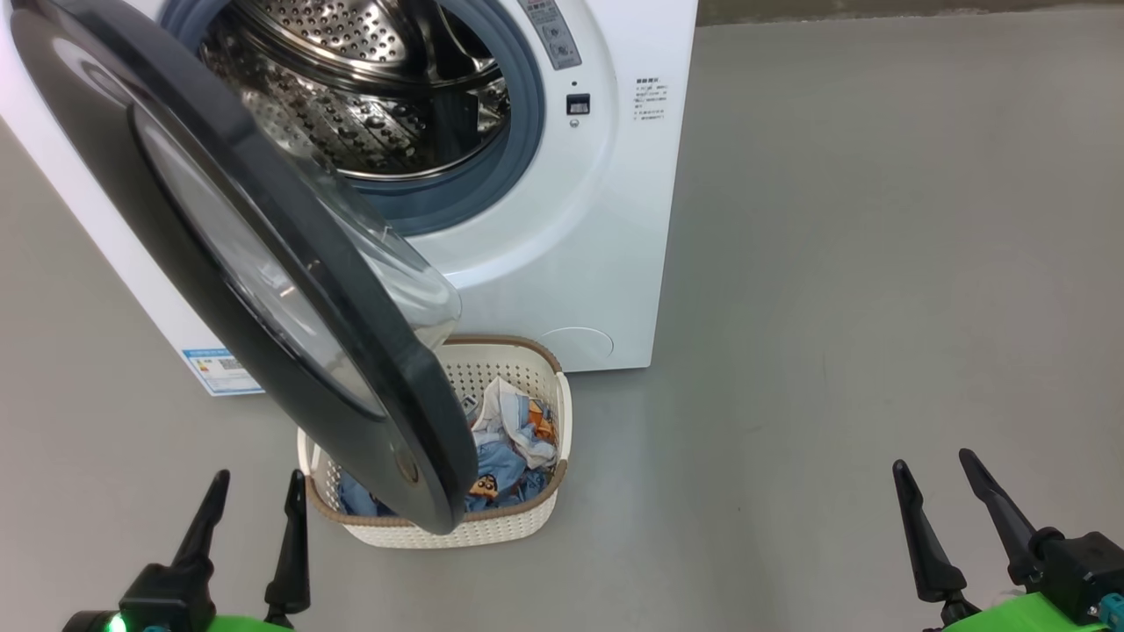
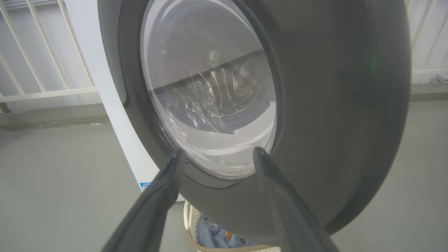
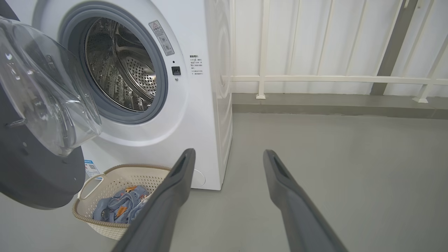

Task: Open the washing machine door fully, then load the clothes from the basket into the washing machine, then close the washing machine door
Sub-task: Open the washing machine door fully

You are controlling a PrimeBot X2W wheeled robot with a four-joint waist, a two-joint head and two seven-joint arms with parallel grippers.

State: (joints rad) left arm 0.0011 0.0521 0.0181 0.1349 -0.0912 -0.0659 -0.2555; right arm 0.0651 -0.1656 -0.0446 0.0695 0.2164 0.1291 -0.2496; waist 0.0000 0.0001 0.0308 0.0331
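The white washing machine (image 1: 606, 219) stands with its steel drum (image 1: 351, 96) exposed. Its black round door (image 1: 263, 290) is swung partly out, hanging over the cream basket (image 1: 536, 518) on the floor in front. Light blue printed clothes (image 1: 514, 456) lie inside the basket. My left gripper (image 1: 256, 496) is open and empty at the lower left, just short of the door's outer face (image 2: 332, 105). At the lower right, my right gripper (image 1: 935, 474) is open and empty, well away from the basket (image 3: 115, 178) and clothes (image 3: 120, 208).
Grey floor (image 1: 878, 263) spreads wide to the right of the machine. A white railing (image 3: 332, 78) runs along a low kerb behind the machine. A blue sticker (image 1: 219, 370) marks the machine's lower left corner.
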